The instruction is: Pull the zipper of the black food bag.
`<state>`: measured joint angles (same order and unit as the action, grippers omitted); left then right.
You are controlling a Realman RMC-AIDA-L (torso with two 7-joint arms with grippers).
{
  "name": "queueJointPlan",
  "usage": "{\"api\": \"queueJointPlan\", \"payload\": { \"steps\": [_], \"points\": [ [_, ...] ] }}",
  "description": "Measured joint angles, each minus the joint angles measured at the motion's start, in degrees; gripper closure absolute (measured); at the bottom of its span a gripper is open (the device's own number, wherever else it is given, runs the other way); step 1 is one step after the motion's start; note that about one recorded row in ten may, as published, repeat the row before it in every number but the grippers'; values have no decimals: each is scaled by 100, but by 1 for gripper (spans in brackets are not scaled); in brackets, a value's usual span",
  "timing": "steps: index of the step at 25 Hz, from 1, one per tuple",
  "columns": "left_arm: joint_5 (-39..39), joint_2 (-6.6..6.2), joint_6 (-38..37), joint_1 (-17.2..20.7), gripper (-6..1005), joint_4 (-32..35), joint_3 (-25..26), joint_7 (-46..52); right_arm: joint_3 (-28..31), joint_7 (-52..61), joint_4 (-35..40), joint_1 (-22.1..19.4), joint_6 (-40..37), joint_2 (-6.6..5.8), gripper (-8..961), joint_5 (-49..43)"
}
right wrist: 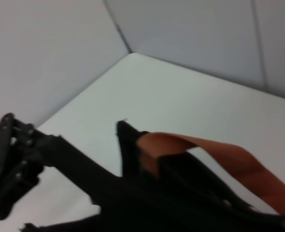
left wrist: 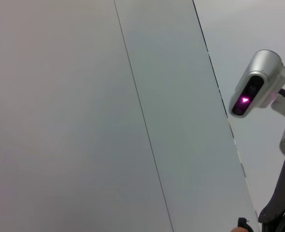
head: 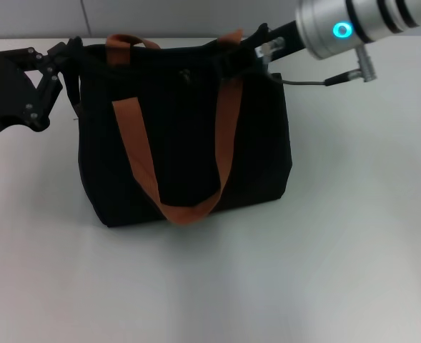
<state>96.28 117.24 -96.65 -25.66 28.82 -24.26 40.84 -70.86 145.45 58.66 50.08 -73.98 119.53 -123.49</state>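
Note:
The black food bag (head: 185, 143) stands upright mid-table, one orange-brown handle (head: 135, 150) draped over the front and the other looped up at the back of the top edge. A small silver glint (head: 186, 73) on the top edge looks like the zipper pull. My left gripper (head: 71, 53) is at the bag's top left corner and seems closed on the fabric there; it also shows in the right wrist view (right wrist: 16, 164), with the bag's edge (right wrist: 84, 169) stretched toward it. My right gripper (head: 251, 48) reaches onto the middle of the bag's top, to the right of the glint. The left wrist view shows only a sliver of the bag at its bottom edge.
The white table (head: 267, 286) lies in front of the bag and to its right. A grey panelled wall (left wrist: 108, 121) stands behind the table. The left wrist view shows the right arm's silver wrist camera (left wrist: 256, 89). A cable (head: 317, 81) hangs from the right arm.

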Motion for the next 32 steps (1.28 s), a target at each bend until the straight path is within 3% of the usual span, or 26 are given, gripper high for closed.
{"api": "queueJointPlan", "payload": {
  "steps": [10,17,19,20,21,24,32],
  "points": [
    [-36,0,46,-10,859,0,13,-13,74,556,1053,-771,-199,0,953,-504],
    [-82,2,55,-17,855,2,20,-15,249,194,1190,-1104,-324,-8,952,206],
    [-84,12,50,-13,854,2,10,-7,514,-570,949,-1322,-335,-23,952,1002],
    [-84,12,50,-13,853,2,10,-7,514,-570,949,-1322,-335,-23,916,1002],
    [-84,13,46,-10,853,1,0,9,681,-1304,637,-1484,-395,-46,879,1796],
    [-84,8,52,-1,851,-19,-17,52,964,-2272,248,-1641,-721,-57,770,2601],
    [-85,63,27,0,846,-32,-10,95,1956,-4763,-1079,-1768,-2037,-57,615,3390]
  ]
}}
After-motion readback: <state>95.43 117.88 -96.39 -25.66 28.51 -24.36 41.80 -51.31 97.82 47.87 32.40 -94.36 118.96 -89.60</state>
